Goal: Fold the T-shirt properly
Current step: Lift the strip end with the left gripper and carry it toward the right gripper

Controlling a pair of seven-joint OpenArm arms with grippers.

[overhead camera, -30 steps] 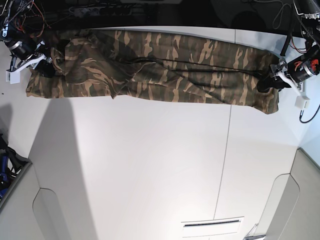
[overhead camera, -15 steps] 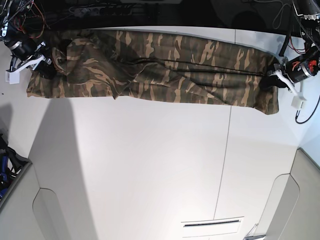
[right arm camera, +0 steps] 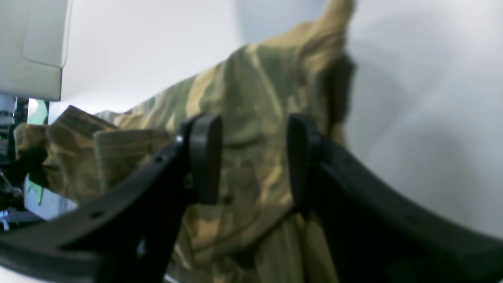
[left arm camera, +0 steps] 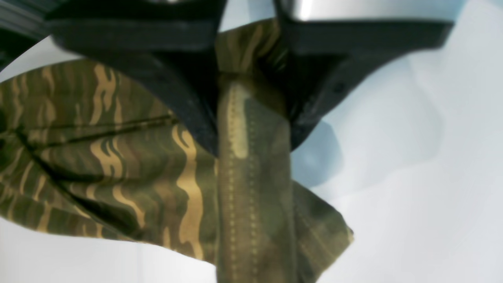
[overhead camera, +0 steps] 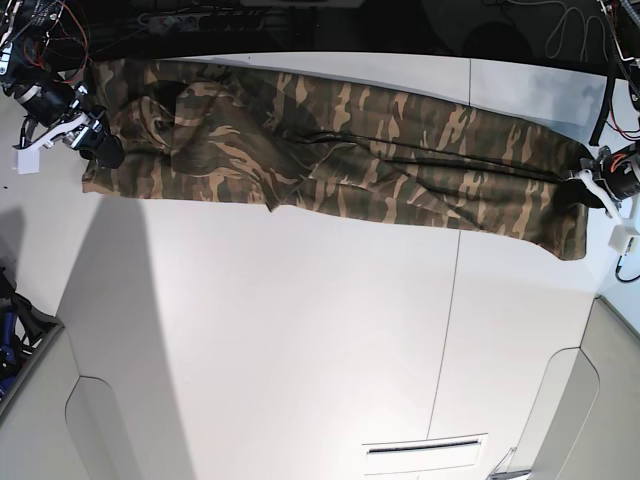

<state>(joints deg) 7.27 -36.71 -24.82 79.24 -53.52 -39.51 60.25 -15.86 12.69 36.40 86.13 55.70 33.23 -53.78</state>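
Observation:
The camouflage T-shirt (overhead camera: 340, 140) lies stretched in a long, wrinkled band across the far part of the white table (overhead camera: 300, 330). At its right end, my left gripper (overhead camera: 572, 190) is shut on the shirt. The left wrist view shows the black fingers (left arm camera: 184, 102) pinching a stitched hem (left arm camera: 251, 177), and my left gripper (left arm camera: 251, 118) holds it slightly off the table. At the band's left end sits my right gripper (overhead camera: 100, 150). In the right wrist view my right gripper (right arm camera: 253, 161) is open, its pads (right arm camera: 204, 157) apart, with the T-shirt's cloth (right arm camera: 251, 98) showing through the gap.
Cables and dark gear (overhead camera: 200, 20) line the table's back edge. A seam (overhead camera: 450, 330) runs down the tabletop. Grey panels sit at the near left (overhead camera: 40, 420) and near right (overhead camera: 600, 400) corners. A pale box (right arm camera: 31, 47) shows beside the right arm.
The whole shirt has slid to the right, with the left gripper shutting on its hem and pulling that way. The right gripper has opened and let the cloth go.

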